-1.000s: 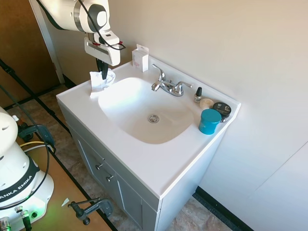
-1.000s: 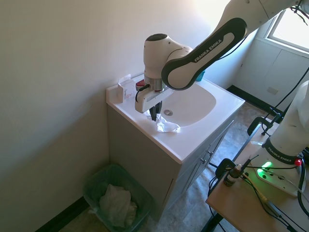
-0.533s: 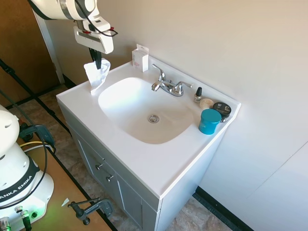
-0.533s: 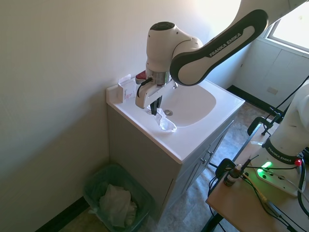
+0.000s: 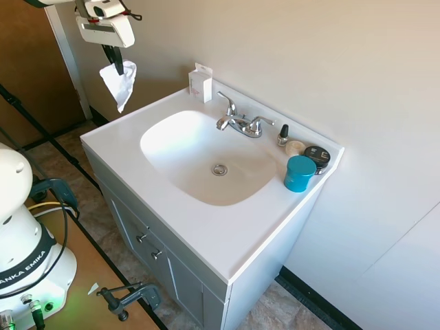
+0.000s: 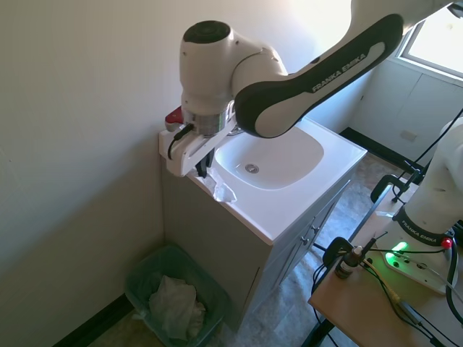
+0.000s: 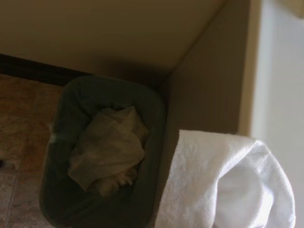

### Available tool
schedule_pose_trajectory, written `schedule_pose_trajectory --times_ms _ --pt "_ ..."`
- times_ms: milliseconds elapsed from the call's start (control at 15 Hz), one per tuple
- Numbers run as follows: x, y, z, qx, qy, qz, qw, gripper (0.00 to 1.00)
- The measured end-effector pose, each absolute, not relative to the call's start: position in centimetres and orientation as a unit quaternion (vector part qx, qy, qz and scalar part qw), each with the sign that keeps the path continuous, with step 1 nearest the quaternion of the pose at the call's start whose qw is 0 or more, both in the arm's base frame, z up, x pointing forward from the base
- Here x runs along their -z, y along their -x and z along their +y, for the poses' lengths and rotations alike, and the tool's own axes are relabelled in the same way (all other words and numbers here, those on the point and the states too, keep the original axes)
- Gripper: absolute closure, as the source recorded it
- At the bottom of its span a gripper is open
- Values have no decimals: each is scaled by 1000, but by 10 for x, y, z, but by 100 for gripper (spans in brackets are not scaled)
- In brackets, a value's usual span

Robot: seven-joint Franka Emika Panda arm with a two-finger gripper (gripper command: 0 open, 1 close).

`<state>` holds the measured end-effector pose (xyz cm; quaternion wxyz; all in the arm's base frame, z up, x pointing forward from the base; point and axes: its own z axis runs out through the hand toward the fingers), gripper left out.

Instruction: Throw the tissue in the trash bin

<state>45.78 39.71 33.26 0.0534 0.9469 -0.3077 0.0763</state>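
My gripper (image 5: pixel 115 63) is shut on the tissue (image 5: pixel 119 84), a crumpled white wad that hangs in the air beyond the left end of the vanity counter (image 5: pixel 110 141). In the second exterior view the gripper (image 6: pixel 202 168) holds the tissue (image 6: pixel 223 192) just off the counter's edge, high above the floor. The trash bin (image 6: pixel 142 269), dark green, stands on the floor between the vanity and the wall, with crumpled paper (image 6: pixel 173 307) inside. In the wrist view the tissue (image 7: pixel 223 185) shows large, and the trash bin (image 7: pixel 152 102) lies below and to one side.
On the counter stand a small white carton (image 5: pixel 200 82), a chrome faucet (image 5: pixel 240 122), a teal jar (image 5: pixel 300 172) and a few small containers (image 5: pixel 306 151). The vanity's side panel (image 7: pixel 209 85) runs close beside the bin. A wall is right behind it.
The gripper has lifted the tissue off the counter and carried it up and out past the counter's end, toward the side where the bin stands.
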Motion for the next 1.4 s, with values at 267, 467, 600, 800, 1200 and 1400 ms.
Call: schedule_pose_trajectory --times_ms 267,467,600,800,1200,1400 --pt "-274 -474 436 -49 -952 -294 75 100" --pt "-228 -487 440 -29 -949 -298 100 100" --pt "-217 -495 444 -22 -948 -299 104 100" --pt "-205 -505 450 -17 -948 -294 117 100" --pt "-156 -520 460 -3 -944 -294 147 0" --pt "-148 -518 466 3 -945 -293 149 0"
